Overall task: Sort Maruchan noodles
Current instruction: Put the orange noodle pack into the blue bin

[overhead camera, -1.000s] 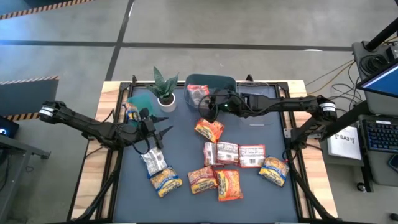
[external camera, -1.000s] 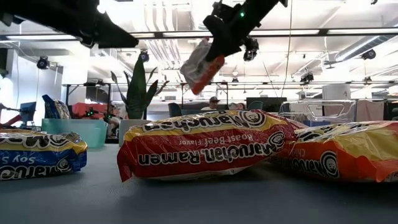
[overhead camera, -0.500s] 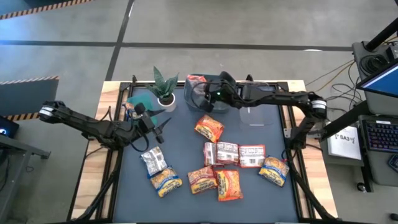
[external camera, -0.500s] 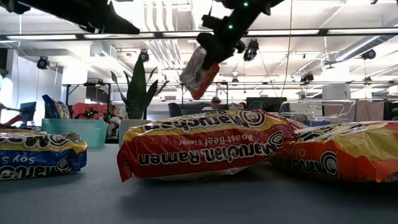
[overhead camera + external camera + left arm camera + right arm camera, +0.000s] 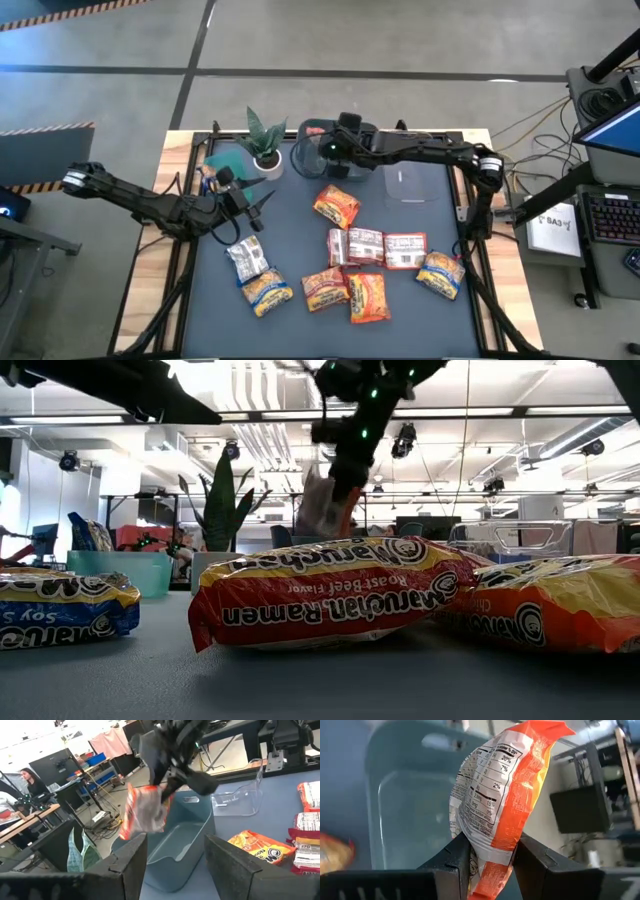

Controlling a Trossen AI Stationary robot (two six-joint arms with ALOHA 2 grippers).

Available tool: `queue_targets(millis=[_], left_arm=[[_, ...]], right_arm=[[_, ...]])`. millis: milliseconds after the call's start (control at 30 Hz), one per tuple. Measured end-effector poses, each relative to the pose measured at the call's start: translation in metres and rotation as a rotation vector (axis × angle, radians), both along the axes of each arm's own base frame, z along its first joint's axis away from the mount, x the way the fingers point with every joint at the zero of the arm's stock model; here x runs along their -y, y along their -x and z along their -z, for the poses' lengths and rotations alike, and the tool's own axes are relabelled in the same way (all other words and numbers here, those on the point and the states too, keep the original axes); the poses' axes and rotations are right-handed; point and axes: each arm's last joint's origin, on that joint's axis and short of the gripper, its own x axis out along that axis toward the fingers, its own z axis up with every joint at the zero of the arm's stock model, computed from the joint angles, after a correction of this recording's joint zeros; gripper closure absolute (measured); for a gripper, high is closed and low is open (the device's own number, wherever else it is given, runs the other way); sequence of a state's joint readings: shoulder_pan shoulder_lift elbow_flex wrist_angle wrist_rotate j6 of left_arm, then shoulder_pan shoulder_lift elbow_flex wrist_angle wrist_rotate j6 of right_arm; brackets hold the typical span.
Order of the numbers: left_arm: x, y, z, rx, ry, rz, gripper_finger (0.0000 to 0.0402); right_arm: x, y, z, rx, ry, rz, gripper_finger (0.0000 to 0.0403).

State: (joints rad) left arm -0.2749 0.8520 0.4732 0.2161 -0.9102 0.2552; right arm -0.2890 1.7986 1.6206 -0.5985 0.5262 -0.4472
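The right gripper [image 5: 490, 857] pinches an orange noodle packet [image 5: 505, 800] above the grey-blue bin [image 5: 315, 160]. Its wrist view alone shows the nutrition label. The left gripper [image 5: 172, 865], fingers spread and empty, hangs near the potted plant [image 5: 264, 140]. Other packets [image 5: 355, 250] lie on the mat.

Overhead looks straight down; low level across; wrists close, sharing bin [image 5: 185, 837].
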Motion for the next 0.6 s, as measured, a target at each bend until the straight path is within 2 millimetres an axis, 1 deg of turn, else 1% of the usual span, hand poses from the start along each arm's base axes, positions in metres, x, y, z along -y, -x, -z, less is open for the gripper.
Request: queue_targets(millis=[67,133,233,300,433,533,600], left_arm=[[0.000,0.000,0.000,0.001,0.001,0.000,0.0224],[0.000,0.000,0.000,0.001,0.001,0.000,0.0224],[0.000,0.000,0.000,0.002,0.003,0.000,0.0224],[0.000,0.000,0.000,0.002,0.004,0.000,0.0224],[0.000,0.000,0.001,-0.001,0.003,0.000,0.0224],[0.000,-0.001,0.001,-0.005,0.002,0.000,0.0224],[0.000,-0.001,0.002,-0.009,0.001,0.000,0.0224]], right_arm=[[0.002,-0.005,0.013,-0.043,-0.002,-0.015,0.0296],[0.004,-0.009,0.025,-0.082,0.016,0.006,0.0296],[0.007,-0.013,0.036,-0.142,0.068,0.038,0.0296],[0.009,-0.015,0.044,-0.161,0.070,0.040,0.0296],[0.013,-0.018,0.057,-0.200,0.084,0.059,0.0296],[0.015,-0.020,0.062,-0.212,0.087,0.066,0.0293],[0.016,-0.020,0.065,-0.215,0.084,0.069,0.0285]])
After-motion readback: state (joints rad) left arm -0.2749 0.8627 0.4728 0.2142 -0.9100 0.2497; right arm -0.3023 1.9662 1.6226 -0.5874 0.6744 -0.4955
